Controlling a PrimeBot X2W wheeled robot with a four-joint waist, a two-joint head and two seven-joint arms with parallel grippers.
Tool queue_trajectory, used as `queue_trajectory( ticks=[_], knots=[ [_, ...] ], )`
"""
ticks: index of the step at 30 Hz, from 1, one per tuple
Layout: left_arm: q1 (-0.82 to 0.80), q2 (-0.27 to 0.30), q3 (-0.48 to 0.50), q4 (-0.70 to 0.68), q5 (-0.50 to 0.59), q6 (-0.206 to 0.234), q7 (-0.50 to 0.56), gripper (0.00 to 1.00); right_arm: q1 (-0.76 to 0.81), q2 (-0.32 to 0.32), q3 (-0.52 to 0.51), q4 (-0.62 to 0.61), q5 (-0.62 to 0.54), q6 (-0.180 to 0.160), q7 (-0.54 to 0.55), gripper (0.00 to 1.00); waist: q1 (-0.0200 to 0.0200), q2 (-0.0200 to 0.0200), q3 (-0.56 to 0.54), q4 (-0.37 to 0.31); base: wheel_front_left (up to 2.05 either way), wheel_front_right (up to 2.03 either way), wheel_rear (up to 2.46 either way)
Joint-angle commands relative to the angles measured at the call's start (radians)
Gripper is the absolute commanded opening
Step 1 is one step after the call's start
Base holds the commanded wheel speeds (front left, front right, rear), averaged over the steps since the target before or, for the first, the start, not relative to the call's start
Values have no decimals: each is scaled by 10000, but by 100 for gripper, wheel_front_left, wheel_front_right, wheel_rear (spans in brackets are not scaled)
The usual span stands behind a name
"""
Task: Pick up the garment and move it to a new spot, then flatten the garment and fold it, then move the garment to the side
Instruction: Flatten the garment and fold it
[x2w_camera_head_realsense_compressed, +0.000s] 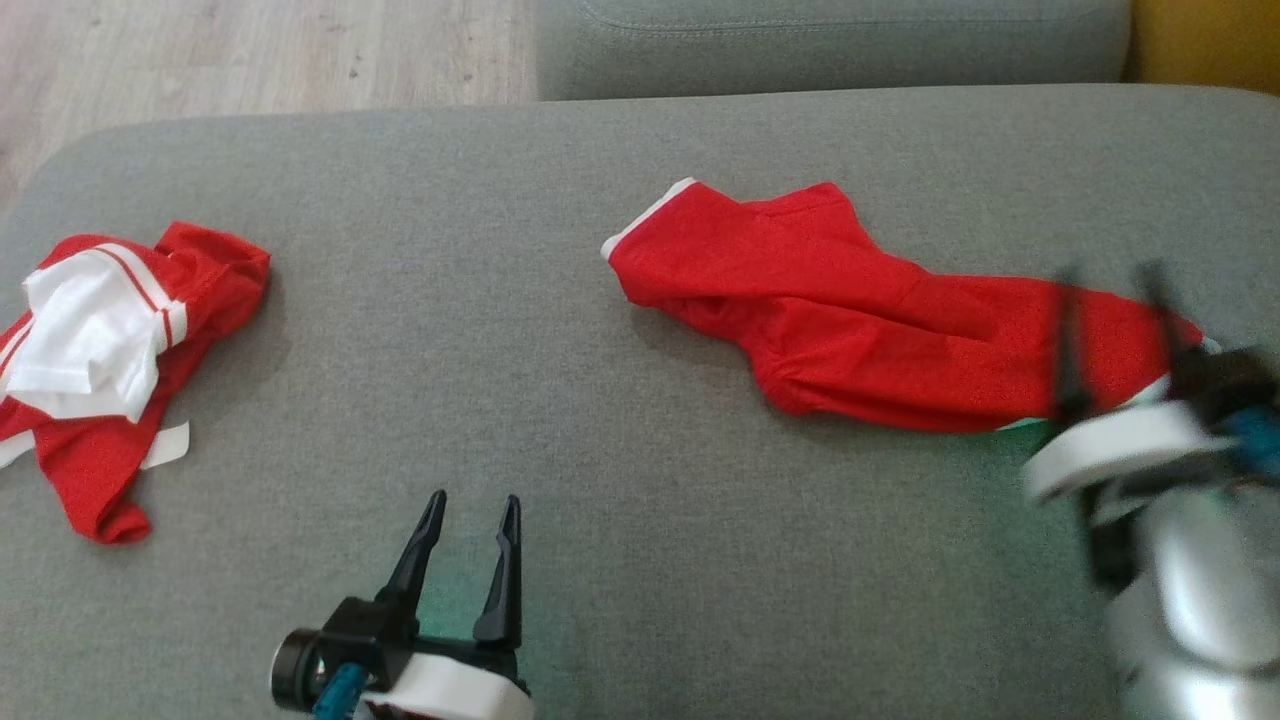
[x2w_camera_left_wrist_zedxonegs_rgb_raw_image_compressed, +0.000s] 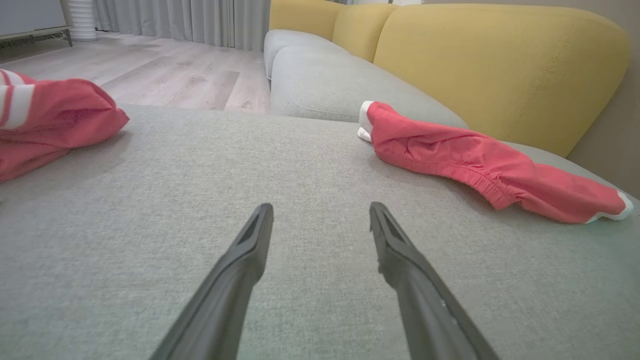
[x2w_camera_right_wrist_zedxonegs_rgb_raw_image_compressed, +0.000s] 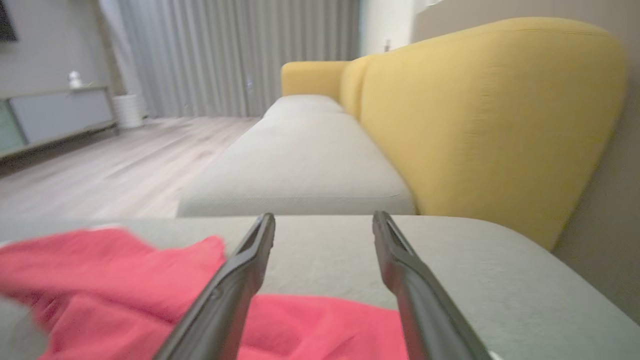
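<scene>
Both grippers are standing open.
The left gripper (x2w_camera_head_realsense_compressed: 474, 498) is pointing up the head view at lower left, fingers spread; the right gripper (x2w_camera_head_realsense_compressed: 1112, 280) is showing blurred at the right edge, fingers parted wide.

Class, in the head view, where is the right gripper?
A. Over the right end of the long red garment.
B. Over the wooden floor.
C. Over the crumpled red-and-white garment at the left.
A: the right gripper, jaws open, stands over the long red garment's right end.
</scene>
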Motion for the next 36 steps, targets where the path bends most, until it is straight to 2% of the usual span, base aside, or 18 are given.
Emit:
queue_trajectory(
  ticks=[1, 5, 8, 15, 22, 23, 24, 26, 27, 31, 36],
  knots=[
    [-455, -11, 207, -296, -102, -2, -95, 100, 301, 110, 1173, -707, -182, -6, -64, 100, 0, 0, 27, -47, 0, 0, 0],
    [-555, -11, 83, -260, -145, 28, -95, 100, 1101, -16, 3294, -900, -89, -6, -64, 100, 0, 0, 55, -48, 0, 0, 0],
    [-560, -11, -45, -250, -175, 23, -95, 100, 1263, -122, 4229, -534, 262, -6, -64, 100, 0, 0, 63, 91, 0, 0, 0],
    [-425, -11, -128, -181, -205, 54, -95, 100, 559, -94, 4953, 801, 727, -6, 160, 100, 0, 0, 121, 616, 0, 0, 0],
    [-392, -11, -209, -185, -225, 74, -95, 100, -235, 22, 5011, 1996, 602, -6, 429, 100, 0, 0, 286, 1146, 0, 0, 0],
    [-385, -11, -211, -191, -237, 87, -95, 100, -310, 52, 4947, 2169, 564, -6, 508, 91, 0, 0, 299, 1196, 0, 0, 0],
    [-385, -11, -211, -191, -237, 87, -95, 100, -310, 52, 4947, 2169, 564, -6, 508, 91, 0, 0, 299, 1196, 0, 0, 0],
    [-383, -11, -223, -194, -252, 103, -95, 100, -443, 111, 4855, 2458, 443, -6, 646, 11, 0, 0, 320, 1267, 0, 0, 0],
    [-387, -11, -230, -198, -263, 116, -95, 100, -493, 151, 4830, 2561, 413, -6, 675, 0, 0, 0, 327, 1288, 0, 0, 0],
    [-411, -11, -247, -243, -270, 140, -95, 100, -686, 369, 5153, 2471, 793, -6, 350, 0, 0, 0, 347, 1352, 0, 0, 0],
    [-359, -11, -234, -228, -206, 91, -95, 100, -787, 567, 6493, 1058, 3060, -6, 37, 0, 0, 0, 260, 1345, 0, 0, 0]
  ],
)
